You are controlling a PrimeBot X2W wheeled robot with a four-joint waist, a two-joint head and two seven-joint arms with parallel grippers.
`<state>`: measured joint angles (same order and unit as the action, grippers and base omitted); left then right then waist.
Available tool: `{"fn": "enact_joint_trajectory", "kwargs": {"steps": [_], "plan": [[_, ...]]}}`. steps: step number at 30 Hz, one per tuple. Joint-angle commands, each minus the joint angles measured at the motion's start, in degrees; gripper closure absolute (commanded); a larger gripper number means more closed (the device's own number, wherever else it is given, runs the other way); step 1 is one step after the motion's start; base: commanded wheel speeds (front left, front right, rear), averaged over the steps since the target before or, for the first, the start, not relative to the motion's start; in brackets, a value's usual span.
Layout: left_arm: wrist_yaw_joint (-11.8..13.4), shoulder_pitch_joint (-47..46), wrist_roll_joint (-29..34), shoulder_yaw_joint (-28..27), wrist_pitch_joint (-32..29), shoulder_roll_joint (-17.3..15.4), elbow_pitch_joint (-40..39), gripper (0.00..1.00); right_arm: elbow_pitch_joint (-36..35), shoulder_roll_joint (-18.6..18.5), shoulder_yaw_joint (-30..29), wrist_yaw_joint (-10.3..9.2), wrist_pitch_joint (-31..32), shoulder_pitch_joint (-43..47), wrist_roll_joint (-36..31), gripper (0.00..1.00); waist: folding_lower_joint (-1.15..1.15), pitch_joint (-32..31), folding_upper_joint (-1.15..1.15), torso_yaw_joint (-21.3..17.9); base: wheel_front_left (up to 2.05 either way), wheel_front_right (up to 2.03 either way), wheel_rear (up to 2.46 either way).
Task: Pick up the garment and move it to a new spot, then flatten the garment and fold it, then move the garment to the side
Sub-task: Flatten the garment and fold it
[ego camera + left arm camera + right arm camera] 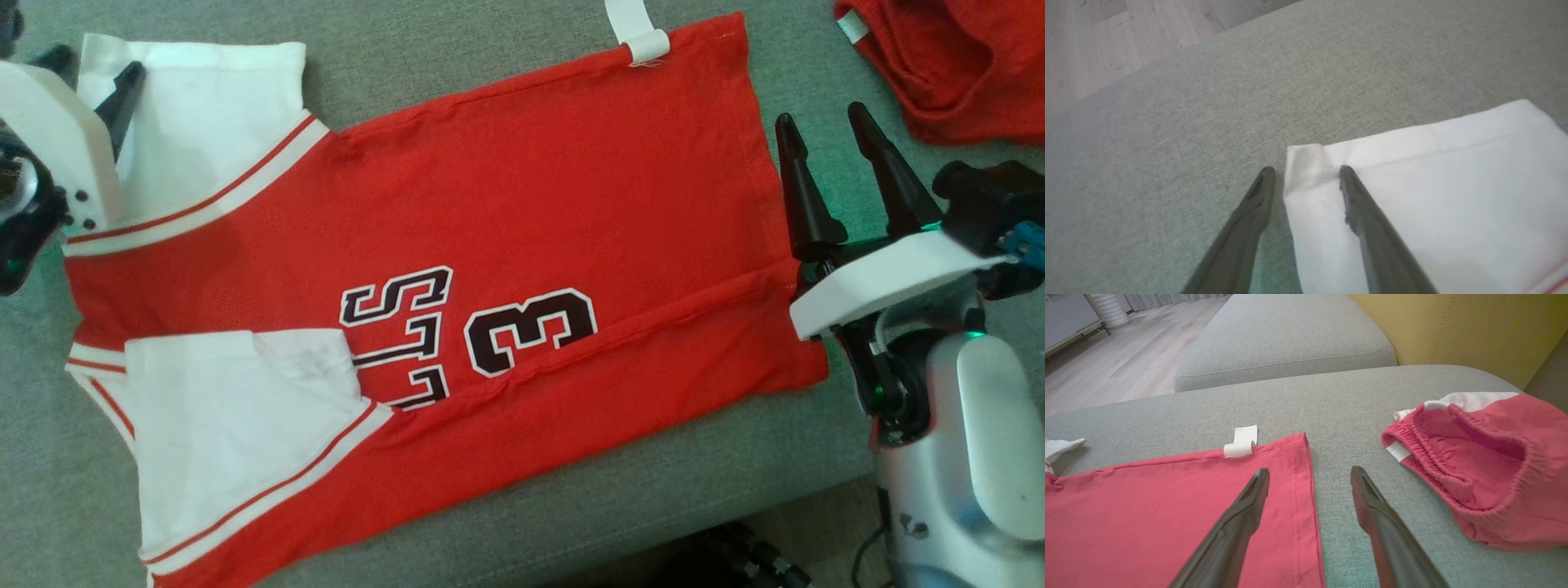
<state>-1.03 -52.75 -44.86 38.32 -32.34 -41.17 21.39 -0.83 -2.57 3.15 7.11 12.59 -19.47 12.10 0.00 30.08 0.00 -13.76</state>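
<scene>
Lying flat on the grey sofa [571, 523], the red jersey [522, 188] shows a big 3 [531, 331] beside letters I cannot fully read. From the left wrist, the left gripper [1306, 168] is spread wide, with one finger over the white sleeve [1433, 183]. From the right wrist, the right gripper [1310, 470] is spread wide over the hem, gripping nothing.
</scene>
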Motion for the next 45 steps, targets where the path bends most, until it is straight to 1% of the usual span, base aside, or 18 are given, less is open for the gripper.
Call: {"fn": "enact_joint_trajectory", "kwargs": {"steps": [1,2,3,5,7,14,19,22,23,29,35,36,37,39,41,43,44,45], "plan": [[-0.55,-1.34,-0.34,-1.49,-1.23,-3.15,-1.48,0.31,-1.62,-0.31,1.04,0.37,-0.64,-1.65,0.47,0.0,0.0,0.03,0.0,0.0,0.0,0.0,0.0],[-0.66,-1.22,-0.59,-1.37,-1.64,-3.15,-1.73,0.49,-1.53,-0.31,1.13,0.37,-0.65,-1.89,0.4,0.0,0.0,0.08,0.0,0.0,0.0,0.0,0.0],[-0.67,-1.13,-0.7,-1.26,-1.89,-3.14,-1.97,0.56,-1.46,-0.31,1.22,0.37,-0.62,-2.13,0.33,0.0,0.0,0.12,0.0,-0.02,0.0,0.0,0.0],[-0.47,-0.98,-0.74,-1.08,-2.14,-3.04,-2.34,0.8,-1.38,-0.31,1.39,0.37,-0.46,-2.59,0.24,0.0,0.0,0.22,0.0,-0.05,0.0,0.0,0.0],[-0.2,-0.93,-0.7,-1.0,-2.13,-2.93,-2.6,1.0,-1.11,-0.31,1.55,0.37,-0.27,-3.24,-0.03,0.0,0.0,0.28,0.0,-0.06,0.0,0.0,0.0],[0.85,-1.81,0.71,-2.11,3.83,-1.46,-2.95,1.0,1.11,-0.76,1.68,0.37,2.59,-7.11,-2.66,0.0,0.0,-1.03,0.0,1.63,0.0,0.0,0.0],[1.16,-2.24,1.89,-2.9,9.73,0.1,-4.62,1.0,4.94,-3.43,0.92,0.37,8.36,-11.44,-3.97,0.0,0.0,-2.78,0.0,4.74,0.0,0.0,0.0],[1.15,-1.92,2.05,-3.1,12.16,0.95,-6.75,1.0,8.27,-5.85,0.64,0.37,12.29,-14.23,-4.64,0.0,0.0,-3.38,0.0,6.87,0.0,0.0,0.0],[1.15,-1.92,2.05,-3.1,12.16,0.95,-6.75,1.0,8.27,-5.85,0.64,0.37,12.29,-14.23,-4.64,0.0,0.0,-3.38,0.0,6.87,0.0,0.0,0.0],[1.74,-0.84,2.45,-2.74,14.84,2.44,-11.62,1.0,15.27,-10.14,0.79,0.37,17.38,-19.06,-4.78,0.0,0.0,-3.06,0.0,10.49,0.0,0.0,0.0],[2.27,-0.1,2.45,-1.97,15.57,3.89,-13.62,1.0,22.2,-11.51,1.71,0.37,20.14,-22.27,-3.34,0.0,0.0,-2.34,0.0,11.98,0.0,0.0,0.0],[2.29,-0.04,2.36,-1.88,15.58,4.07,-13.64,1.0,23.19,-11.6,1.92,0.37,20.69,-22.55,-3.07,0.02,0.0,-2.32,0.0,12.08,0.0,0.0,0.0],[2.31,0.0,2.32,-1.79,15.61,4.2,-13.64,1.0,23.97,-11.61,2.17,0.37,21.11,-22.79,-2.66,0.14,0.0,-2.3,0.0,12.12,0.0,0.0,0.0],[2.32,0.05,2.26,-1.65,15.64,4.37,-13.54,1.0,25.29,-11.66,2.55,0.37,21.37,-23.28,-1.65,0.53,0.0,-2.31,0.0,12.13,0.0,0.0,0.0],[2.34,0.11,2.18,-1.55,15.65,4.45,-13.36,1.0,26.14,-11.86,3.2,0.37,21.1,-23.68,-1.01,0.66,0.0,-2.39,0.0,12.04,0.0,0.0,0.0],[2.32,0.18,2.06,-1.53,15.72,4.47,-13.16,1.0,26.63,-11.95,4.05,0.37,20.3,-23.98,-0.11,0.82,0.0,-2.53,0.0,11.9,0.0,0.0,0.0],[2.32,0.24,1.98,-1.53,15.76,4.46,-13.03,1.0,26.93,-12.02,4.42,0.37,19.93,-24.11,0.28,0.96,0.0,-2.63,0.0,11.82,0.0,0.0,0.0],[2.31,0.33,1.89,-1.54,15.81,4.43,-12.91,1.0,27.12,-12.1,4.71,0.37,19.27,-24.23,0.6,1.0,0.0,-2.75,0.0,11.74,0.0,0.0,0.0]]}}
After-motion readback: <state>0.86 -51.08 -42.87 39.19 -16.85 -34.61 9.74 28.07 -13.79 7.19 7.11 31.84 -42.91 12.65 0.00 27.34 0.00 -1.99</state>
